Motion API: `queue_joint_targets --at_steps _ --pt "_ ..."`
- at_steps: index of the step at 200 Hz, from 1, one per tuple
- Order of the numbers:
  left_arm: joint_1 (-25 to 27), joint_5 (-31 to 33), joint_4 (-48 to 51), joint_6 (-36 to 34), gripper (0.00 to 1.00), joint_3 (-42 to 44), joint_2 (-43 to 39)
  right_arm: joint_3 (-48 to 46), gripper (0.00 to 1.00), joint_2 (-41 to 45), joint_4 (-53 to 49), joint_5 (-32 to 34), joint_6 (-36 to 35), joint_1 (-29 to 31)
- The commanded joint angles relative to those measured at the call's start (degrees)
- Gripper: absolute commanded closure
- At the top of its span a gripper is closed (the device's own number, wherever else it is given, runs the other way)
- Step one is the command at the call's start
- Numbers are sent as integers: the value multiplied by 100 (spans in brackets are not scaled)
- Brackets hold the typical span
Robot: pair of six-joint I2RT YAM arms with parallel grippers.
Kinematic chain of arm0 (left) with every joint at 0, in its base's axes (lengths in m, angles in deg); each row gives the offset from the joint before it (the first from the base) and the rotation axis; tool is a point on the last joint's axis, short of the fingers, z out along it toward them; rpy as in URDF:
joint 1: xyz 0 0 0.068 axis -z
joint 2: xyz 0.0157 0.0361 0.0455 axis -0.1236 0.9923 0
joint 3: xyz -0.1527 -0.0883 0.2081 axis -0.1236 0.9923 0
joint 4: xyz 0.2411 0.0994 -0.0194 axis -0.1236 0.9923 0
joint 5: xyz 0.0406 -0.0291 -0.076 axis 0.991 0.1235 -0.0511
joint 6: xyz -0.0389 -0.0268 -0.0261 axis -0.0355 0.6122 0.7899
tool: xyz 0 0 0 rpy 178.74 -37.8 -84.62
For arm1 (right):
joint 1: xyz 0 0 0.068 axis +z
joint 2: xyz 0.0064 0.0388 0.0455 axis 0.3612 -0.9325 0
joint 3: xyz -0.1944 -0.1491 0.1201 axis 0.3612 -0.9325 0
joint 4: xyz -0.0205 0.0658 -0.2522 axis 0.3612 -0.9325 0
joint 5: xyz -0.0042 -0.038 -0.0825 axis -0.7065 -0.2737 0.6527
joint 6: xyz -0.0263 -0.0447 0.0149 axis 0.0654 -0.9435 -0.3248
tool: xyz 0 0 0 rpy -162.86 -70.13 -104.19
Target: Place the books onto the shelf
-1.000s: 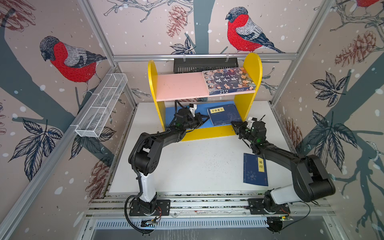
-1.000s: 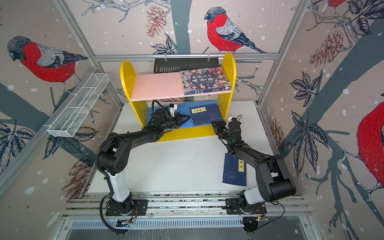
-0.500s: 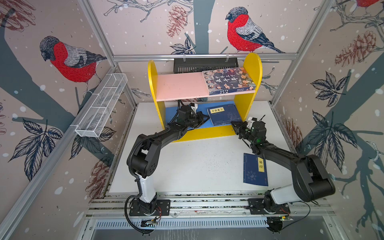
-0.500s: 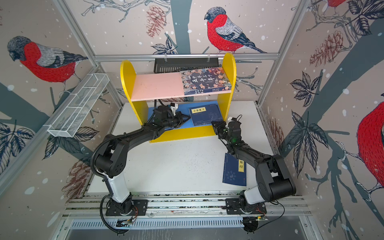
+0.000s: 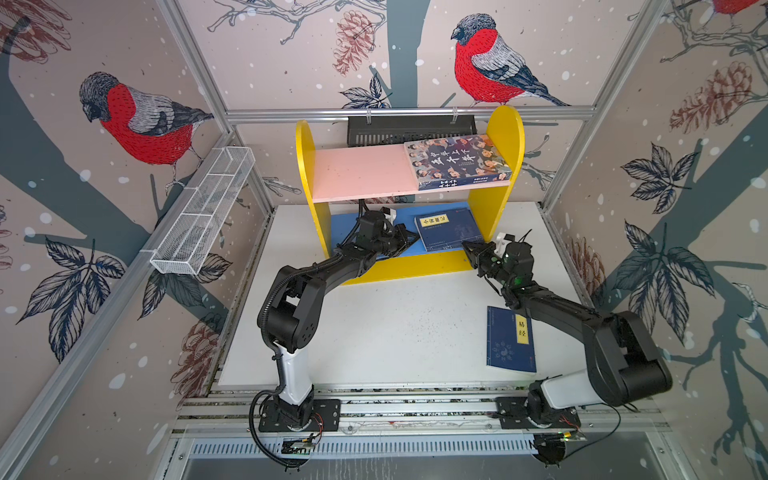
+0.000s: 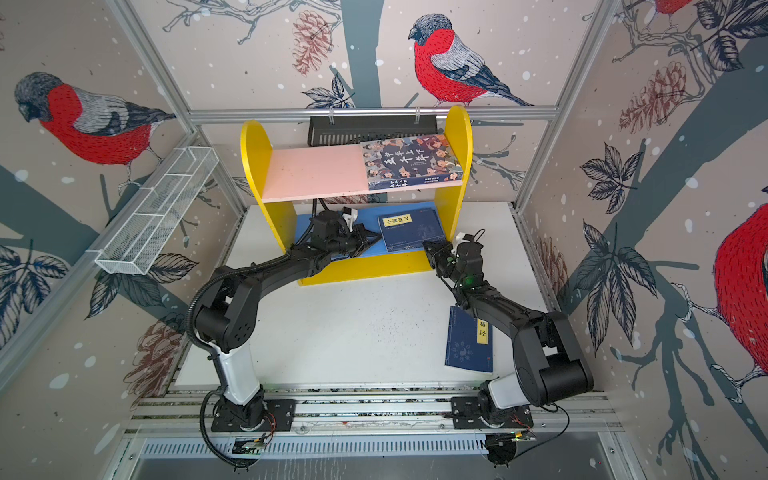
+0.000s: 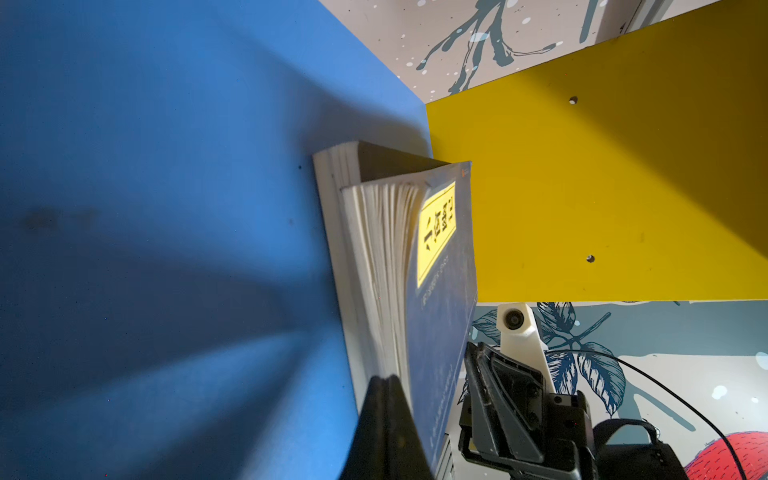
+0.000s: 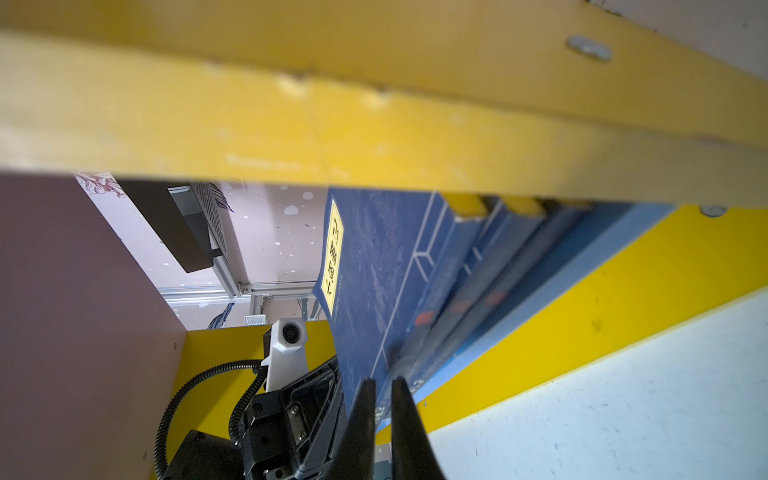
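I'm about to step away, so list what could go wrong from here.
The top navy book's pages fan open beside the shut left gripper; a push could crumple them. The right gripper sits at a corner of the book stack, close to the shelf's yellow side panel, and might snag either when pulling back.

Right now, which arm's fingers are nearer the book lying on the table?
Right. The right fingers are at the shelf's front right corner, beyond the book; the left fingers are inside the lower tier, farther away.
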Motion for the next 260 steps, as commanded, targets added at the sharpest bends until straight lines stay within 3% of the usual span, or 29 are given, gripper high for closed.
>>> queue_joint_targets --at_steps 1,141,260 --pt "11 59 -81 -63 100 9 -14 23 88 58 107 -36 -11 -1" --pt "46 -114 -163 -63 100 -322 329 41 88 49 47 -36 -18 30" --pt "-64 -52 -201 192 100 114 -130 210 88 -442 388 15 126 366"
